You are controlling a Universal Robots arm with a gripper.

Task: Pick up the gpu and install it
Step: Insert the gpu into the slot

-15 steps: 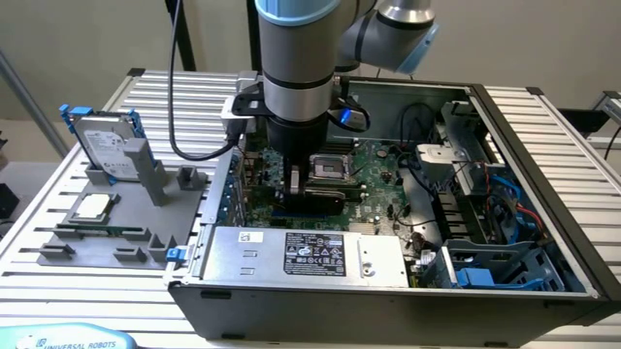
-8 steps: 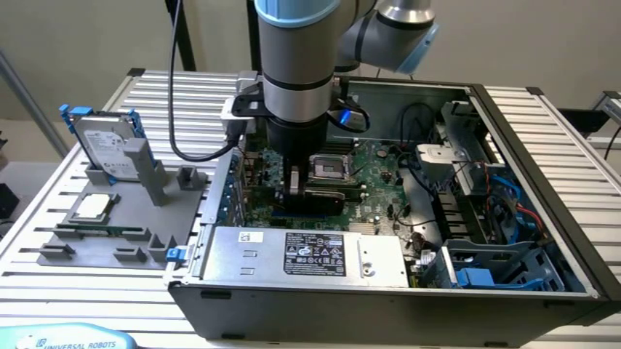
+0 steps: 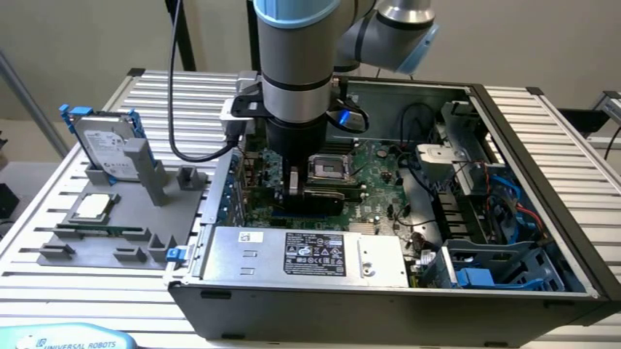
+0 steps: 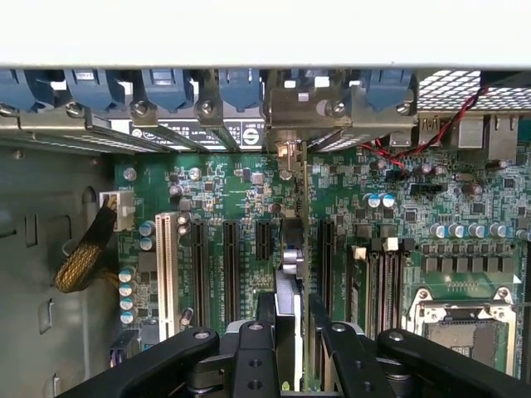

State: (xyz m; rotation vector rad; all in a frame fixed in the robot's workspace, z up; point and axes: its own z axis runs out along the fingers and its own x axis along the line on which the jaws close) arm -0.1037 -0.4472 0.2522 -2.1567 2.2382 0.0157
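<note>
In the wrist view the gpu (image 4: 293,269) stands on edge between my black fingers (image 4: 264,332), with my gripper (image 4: 292,336) shut on it. The card runs from the fingers to the rear of the case, where its silver bracket (image 4: 290,124) meets the row of slot covers. It sits over the green motherboard (image 4: 249,191), in line with one of the black expansion slots (image 4: 228,261); I cannot tell whether it is fully seated. In the exterior view my gripper (image 3: 299,190) reaches down into the open computer case (image 3: 543,189), beside the processor socket (image 3: 330,167).
The power supply (image 3: 301,254) lies along the near side of the case, and drive bays with blue cables (image 3: 495,211) fill the exterior view's right. On the exterior view's left, a grey fixture (image 3: 116,243) holds a hard drive with blue rails (image 3: 105,142) and a processor chip (image 3: 94,207).
</note>
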